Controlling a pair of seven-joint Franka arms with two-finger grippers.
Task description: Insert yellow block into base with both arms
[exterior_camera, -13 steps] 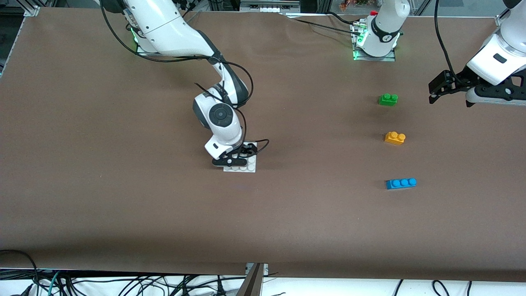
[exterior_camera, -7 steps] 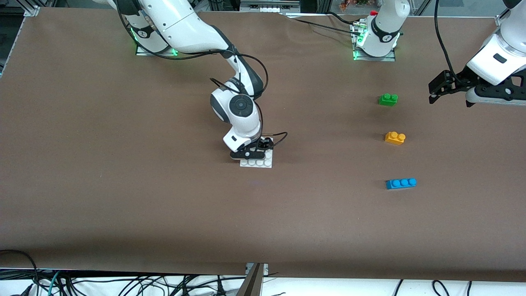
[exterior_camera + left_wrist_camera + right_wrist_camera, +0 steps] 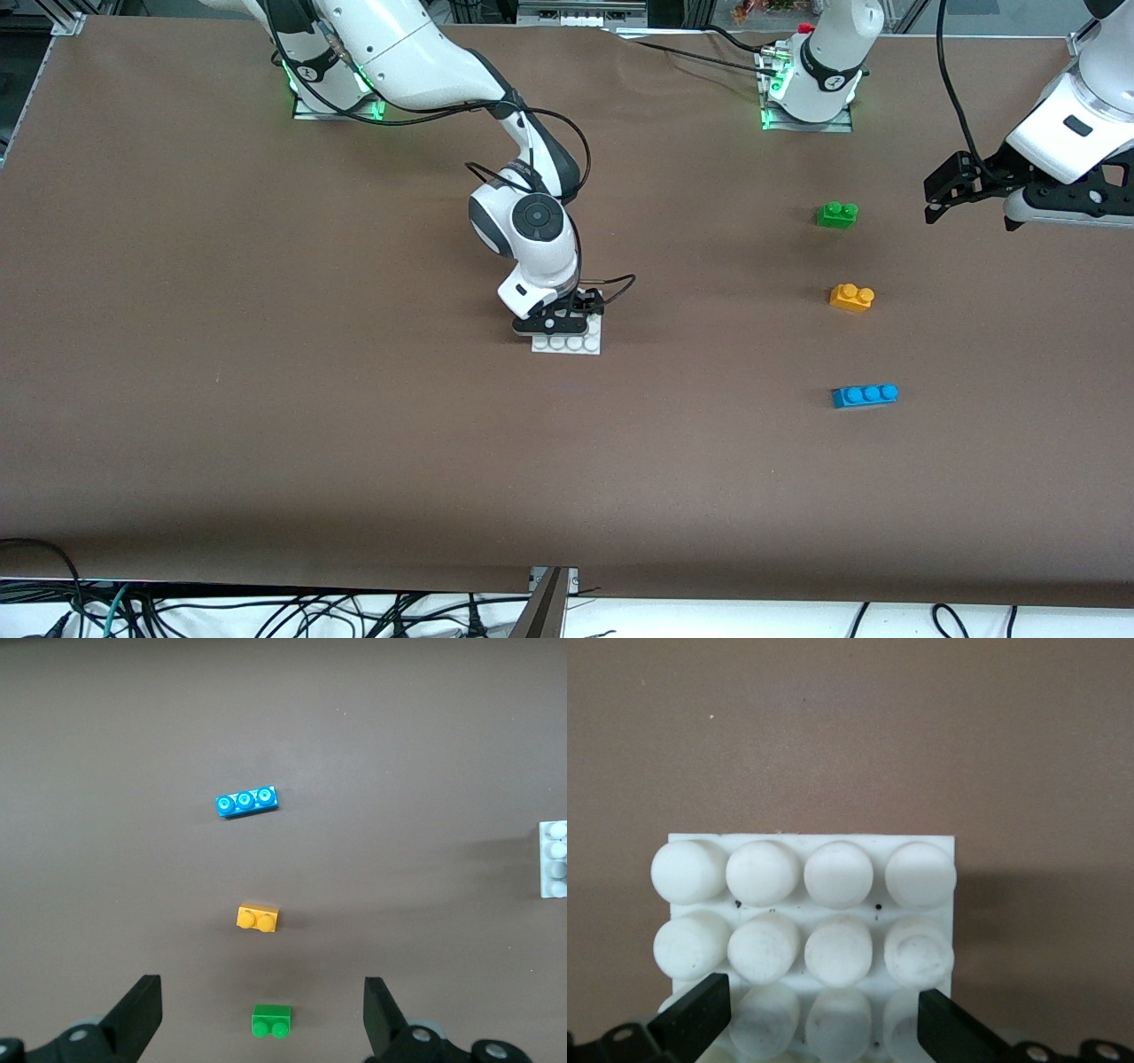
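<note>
The yellow block (image 3: 851,297) (image 3: 257,918) lies on the table toward the left arm's end, between a green brick and a blue brick. At the table's middle, my right gripper (image 3: 560,322) (image 3: 811,1029) is open around the white studded base (image 3: 567,345) (image 3: 811,846), one finger on each side of its near rows of studs. The base's edge (image 3: 554,859) also shows in the left wrist view. Off to the side of the green brick, my left gripper (image 3: 932,200) (image 3: 259,1010) hangs open and empty above the table.
The green brick (image 3: 836,214) (image 3: 270,1020) lies farther from the front camera than the yellow block. The blue three-stud brick (image 3: 865,395) (image 3: 247,802) lies nearer. Brown table surface separates the base from the three bricks.
My right gripper has slid the base toward the left arm's end of the table and slightly farther from the front camera. The left arm and the three bricks have not moved.
</note>
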